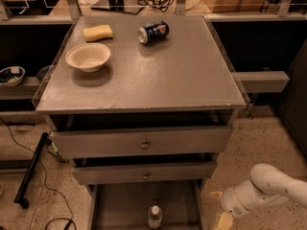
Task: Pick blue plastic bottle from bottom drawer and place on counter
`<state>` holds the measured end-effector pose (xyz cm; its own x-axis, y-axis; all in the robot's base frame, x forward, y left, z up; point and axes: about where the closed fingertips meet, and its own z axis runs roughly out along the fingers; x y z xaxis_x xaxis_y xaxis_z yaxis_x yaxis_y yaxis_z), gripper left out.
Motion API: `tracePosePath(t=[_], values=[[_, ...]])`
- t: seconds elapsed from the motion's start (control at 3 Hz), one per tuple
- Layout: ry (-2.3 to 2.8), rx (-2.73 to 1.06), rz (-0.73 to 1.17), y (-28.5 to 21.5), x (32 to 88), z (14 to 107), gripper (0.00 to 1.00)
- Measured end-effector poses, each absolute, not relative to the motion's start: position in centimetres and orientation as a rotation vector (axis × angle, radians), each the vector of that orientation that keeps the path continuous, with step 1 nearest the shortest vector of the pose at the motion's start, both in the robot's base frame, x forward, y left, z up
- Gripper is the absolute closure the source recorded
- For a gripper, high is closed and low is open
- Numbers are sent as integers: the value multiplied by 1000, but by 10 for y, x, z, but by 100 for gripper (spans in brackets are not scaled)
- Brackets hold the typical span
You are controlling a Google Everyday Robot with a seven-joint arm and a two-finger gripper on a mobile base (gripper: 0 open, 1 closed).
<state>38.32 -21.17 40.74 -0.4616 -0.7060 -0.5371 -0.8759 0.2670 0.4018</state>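
Hand [223, 220] at the lower right edge of the view, low over the speckled floor [261, 143] and to the right of the cabinet, carried on a white arm [268, 188] that enters from the right; only part of the hand shows, and whether it is open or closed cannot be told. It holds nothing visible and is apart from the bottle [154, 217]. The bottle, clear with a white cap, stands upright on the floor of the bottom drawer [120, 202], which is pulled out toward the viewer; the bottle sits near the front of the drawer, about midway between its side rails and left of the hand. Above it, the middle drawer [192, 170] and the top drawer [96, 143], each with a small knob, are slightly pulled out. The table [182, 75], the flat grey top of the cabinet, carries three things: a dark blue can [153, 32] lying on its side near the far edge, a yellow sponge [98, 32] to the left of the can, and a pale bowl [88, 57] just in front of the sponge. A grey side shelf [261, 80] extends to the right of the table; a second small bowl [10, 75] rests on the shelf at the left. A black bar [31, 169] lies on the floor at the lower left.
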Motion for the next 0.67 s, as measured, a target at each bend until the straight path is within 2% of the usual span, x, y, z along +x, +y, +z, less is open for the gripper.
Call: tracePosePath(t=[0.33, 0.67], values=[[2239, -1407, 1092, -203, 393, 382, 0], [2239, -1407, 1092, -203, 393, 382, 0]])
